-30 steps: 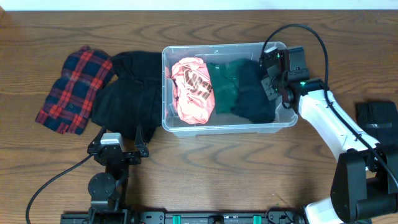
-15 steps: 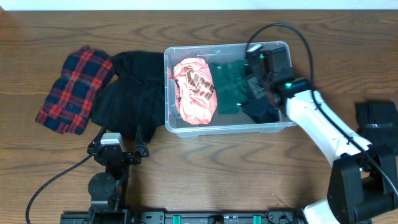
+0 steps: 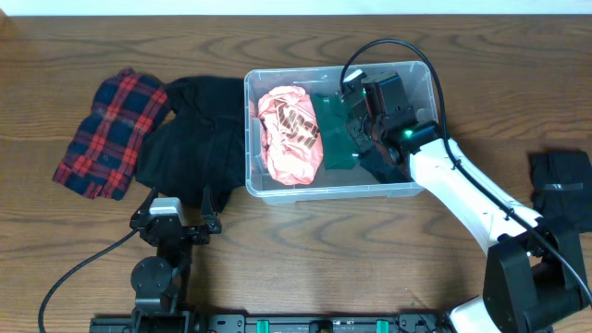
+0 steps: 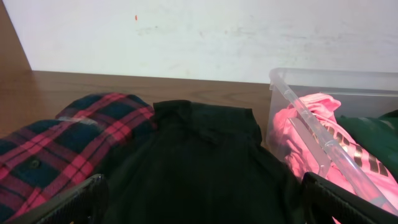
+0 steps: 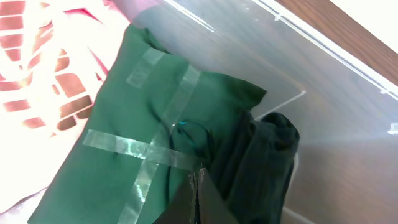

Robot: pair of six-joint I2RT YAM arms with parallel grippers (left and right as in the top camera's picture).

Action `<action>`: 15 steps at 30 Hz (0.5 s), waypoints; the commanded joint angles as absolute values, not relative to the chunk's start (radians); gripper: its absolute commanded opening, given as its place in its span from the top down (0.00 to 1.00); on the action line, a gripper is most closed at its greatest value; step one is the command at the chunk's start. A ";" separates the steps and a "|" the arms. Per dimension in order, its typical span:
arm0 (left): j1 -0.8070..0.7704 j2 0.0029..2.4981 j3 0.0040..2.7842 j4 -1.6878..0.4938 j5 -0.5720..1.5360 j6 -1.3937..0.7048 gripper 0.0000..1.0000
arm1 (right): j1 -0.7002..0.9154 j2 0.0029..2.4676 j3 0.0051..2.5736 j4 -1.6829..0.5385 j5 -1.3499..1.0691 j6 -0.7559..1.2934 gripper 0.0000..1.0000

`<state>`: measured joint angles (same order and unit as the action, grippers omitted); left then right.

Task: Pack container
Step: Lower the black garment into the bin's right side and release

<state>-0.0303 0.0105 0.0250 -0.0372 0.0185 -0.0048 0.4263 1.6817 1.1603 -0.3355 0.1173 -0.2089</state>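
Container [image 3: 314,191] sits at table [image 3: 305,250] centre, holding a pink garment [image 3: 289,134], a taped green bundle [image 5: 137,143] and a dark garment [image 5: 261,168]. The right arm reaches diagonally from the near right edge, its wrist dipped inside the container. Right gripper [image 5: 198,186]: jaws closed tight over the seam between green bundle and dark garment, with no cloth visibly held. Left gripper [image 3: 176,215]: low at the near edge, jaws spread wide and holding nothing, facing the black garment [image 3: 190,139] beside the plaid shirt [image 3: 111,134].

Right arm [image 3: 462,190] extended, right tool [image 5: 198,190] closed (fingertips touching), left tool [image 4: 208,202] spread wide.
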 commanded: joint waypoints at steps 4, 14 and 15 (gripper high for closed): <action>-0.036 0.006 0.004 -0.070 -0.005 -0.021 0.02 | 0.430 1.647 1.177 -0.354 0.292 -0.101 0.99; -0.036 0.006 0.004 -0.070 -0.005 -0.021 0.02 | 0.404 1.648 1.177 -0.432 0.382 0.080 0.99; -0.036 0.006 0.004 -0.070 -0.005 -0.021 0.02 | 0.397 1.648 1.176 -0.439 0.381 0.100 0.99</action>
